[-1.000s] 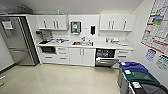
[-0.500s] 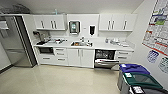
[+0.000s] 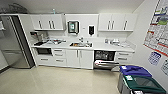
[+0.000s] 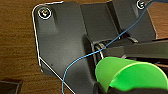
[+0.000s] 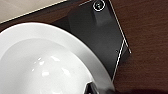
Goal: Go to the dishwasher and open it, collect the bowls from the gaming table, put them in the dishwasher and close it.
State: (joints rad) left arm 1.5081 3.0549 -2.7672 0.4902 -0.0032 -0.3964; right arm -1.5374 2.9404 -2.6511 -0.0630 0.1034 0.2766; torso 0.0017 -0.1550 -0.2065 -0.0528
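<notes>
Dishwasher (image 3: pixel 105 60) stands open under the kitchen bench (image 3: pixel 100 46)

Its door hangs down at four o'clock. A green bowl (image 4: pixel 127 75) fills the lower right corner of the left wrist view, a white bowl (image 5: pixel 47 65) much of the right; whether either end effector clamps, I cannot tell.

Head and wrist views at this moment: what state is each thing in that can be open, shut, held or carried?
dishwasher: door open, lowered outward, dark inside showing.
white cabinet doors: shut.
refrigerator: shut.
blue-lidded bin: lid shut.
green bowl: carried at the left wrist, close to the camera.
white bowl: carried at the right wrist, hollow facing the camera.
</notes>
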